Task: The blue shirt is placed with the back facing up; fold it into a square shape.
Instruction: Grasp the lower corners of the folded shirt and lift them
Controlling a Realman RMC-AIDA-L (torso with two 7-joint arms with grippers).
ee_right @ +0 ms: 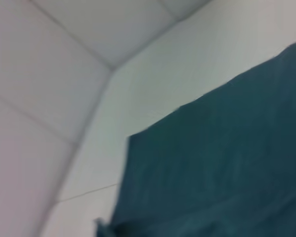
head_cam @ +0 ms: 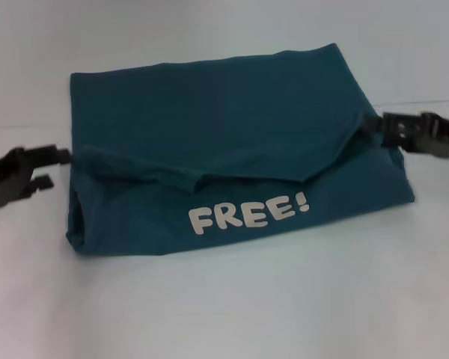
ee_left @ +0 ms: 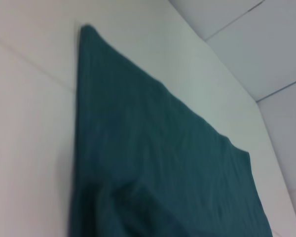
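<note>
You have one blue shirt (head_cam: 232,134) lying on the white desk (head_cam: 224,307), filling the centre of the head frame as a wide folded bundle. Its lower band, toward the bottom of the frame, shows the front side with white "FREE!" lettering (head_cam: 248,212); above that, a plain teal layer is folded over it, its edge running as an uneven, slanted line across the middle, with a small rumpled flap at centre left. The shirt's far edge runs across the upper part of the frame, higher at the right. Your left end effector (head_cam: 51,167) sits at the left edge of the frame, just beside the shirt's left side, its fingers apart, and no cloth shows between them. Your right end effector (head_cam: 379,129) sits at the right edge of the frame, touching the shirt's right side where the fold line ends; whether it is clamped on cloth you cannot tell. Your left wrist view shows the plain teal cloth (ee_left: 158,163) spread on the desk, one corner at upper left. Your right wrist view shows teal cloth (ee_right: 222,163) at lower right.
</note>
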